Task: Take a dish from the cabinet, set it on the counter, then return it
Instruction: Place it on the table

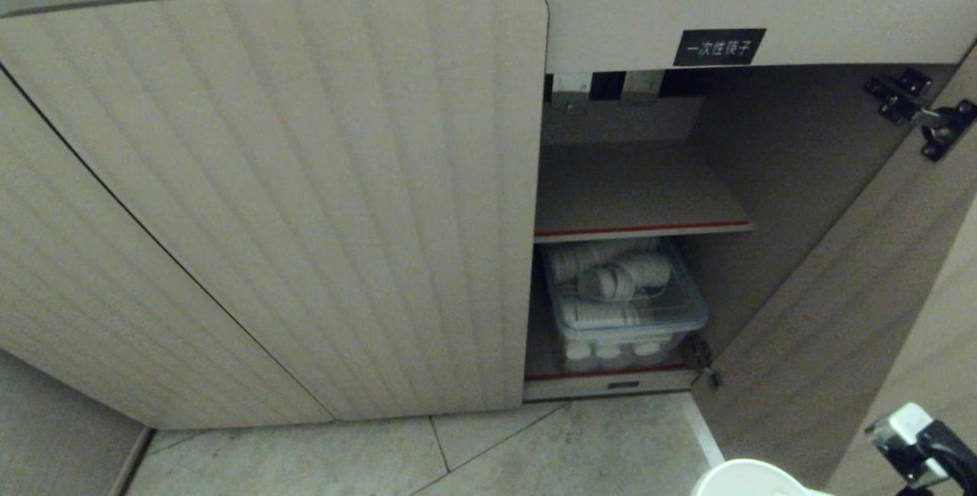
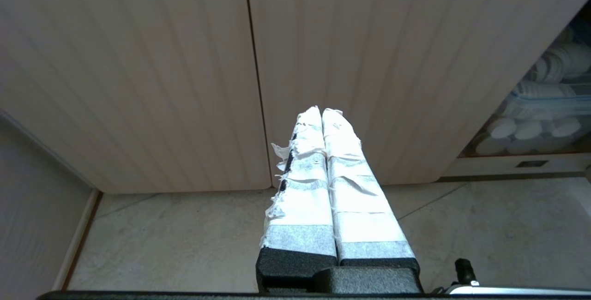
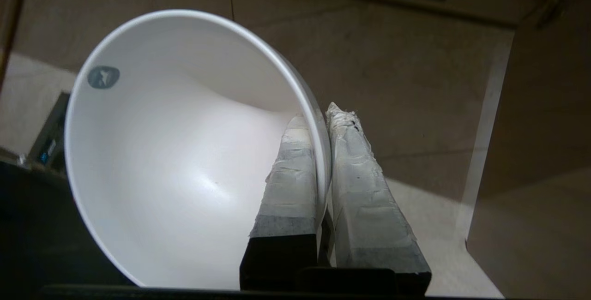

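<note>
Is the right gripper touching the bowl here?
Touching. The right wrist view shows the right gripper shut on the bowl, one finger inside the rim and the other outside, pinching the wall.

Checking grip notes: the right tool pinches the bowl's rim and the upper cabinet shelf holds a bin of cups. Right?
Not quite. The right tool does pinch the bowl by its rim, but the head view shows the upper shelf bare; the bin of cups sits below it.

One dish (image 3: 175,161), one clear bin (image 1: 633,313) of cups, two shelves, and three ribbed doors.
</note>
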Robot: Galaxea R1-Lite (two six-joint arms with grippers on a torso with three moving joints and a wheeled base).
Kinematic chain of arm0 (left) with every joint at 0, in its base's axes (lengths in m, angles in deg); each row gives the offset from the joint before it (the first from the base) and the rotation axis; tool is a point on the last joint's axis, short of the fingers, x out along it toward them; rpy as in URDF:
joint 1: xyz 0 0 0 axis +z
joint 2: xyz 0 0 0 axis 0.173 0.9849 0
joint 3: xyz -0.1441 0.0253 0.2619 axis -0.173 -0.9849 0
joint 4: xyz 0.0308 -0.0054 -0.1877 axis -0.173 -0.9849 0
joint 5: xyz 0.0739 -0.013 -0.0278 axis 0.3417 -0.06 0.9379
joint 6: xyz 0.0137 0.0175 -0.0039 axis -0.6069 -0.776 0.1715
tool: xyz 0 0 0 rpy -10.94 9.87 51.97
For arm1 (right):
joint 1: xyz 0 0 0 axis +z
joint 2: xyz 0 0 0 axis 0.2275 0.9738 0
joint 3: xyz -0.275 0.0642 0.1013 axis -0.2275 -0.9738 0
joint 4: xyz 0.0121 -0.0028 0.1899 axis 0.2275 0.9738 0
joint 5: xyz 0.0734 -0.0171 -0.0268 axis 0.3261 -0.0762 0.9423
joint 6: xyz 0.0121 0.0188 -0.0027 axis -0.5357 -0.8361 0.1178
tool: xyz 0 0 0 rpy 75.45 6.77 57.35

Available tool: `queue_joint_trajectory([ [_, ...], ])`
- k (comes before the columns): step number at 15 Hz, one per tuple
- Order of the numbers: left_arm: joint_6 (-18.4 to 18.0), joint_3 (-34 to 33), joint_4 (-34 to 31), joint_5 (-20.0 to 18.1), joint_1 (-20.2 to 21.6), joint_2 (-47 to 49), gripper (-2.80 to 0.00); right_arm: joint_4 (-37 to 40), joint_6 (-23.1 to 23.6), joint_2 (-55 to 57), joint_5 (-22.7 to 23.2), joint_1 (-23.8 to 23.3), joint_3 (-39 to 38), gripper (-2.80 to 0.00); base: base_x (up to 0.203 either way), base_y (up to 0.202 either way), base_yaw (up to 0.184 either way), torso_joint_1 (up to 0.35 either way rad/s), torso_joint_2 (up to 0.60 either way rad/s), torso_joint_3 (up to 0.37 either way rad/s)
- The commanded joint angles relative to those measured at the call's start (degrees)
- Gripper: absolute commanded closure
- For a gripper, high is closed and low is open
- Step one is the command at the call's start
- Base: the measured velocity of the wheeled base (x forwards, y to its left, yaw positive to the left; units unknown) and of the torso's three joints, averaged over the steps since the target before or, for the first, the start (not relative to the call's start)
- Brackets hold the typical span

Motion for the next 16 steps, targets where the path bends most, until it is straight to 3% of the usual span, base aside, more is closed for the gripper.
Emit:
queue_joint_trajectory([
  [1,0.03,-0.02,0.02,0.02,0.01,-0.02,0.0,2.93,-0.06,-1.54,0.13,0.13,-0.13,0.0,0.0,0.0,0.0,0.0,0.0,0.0],
  [6,0.03,-0.05,0.02,0.02,0.01,-0.02,0.0,7.33,-0.08,-5.17,0.15,0.09,-0.13,0.0,0.0,0.0,0.0,0.0,0.0,0.0],
  [16,0.03,0.04,0.02,0.02,0.01,-0.02,0.0,7.15,0.39,-4.97,0.22,-0.04,-0.13,0.0,0.0,0.0,0.0,0.0,0.0,0.0],
])
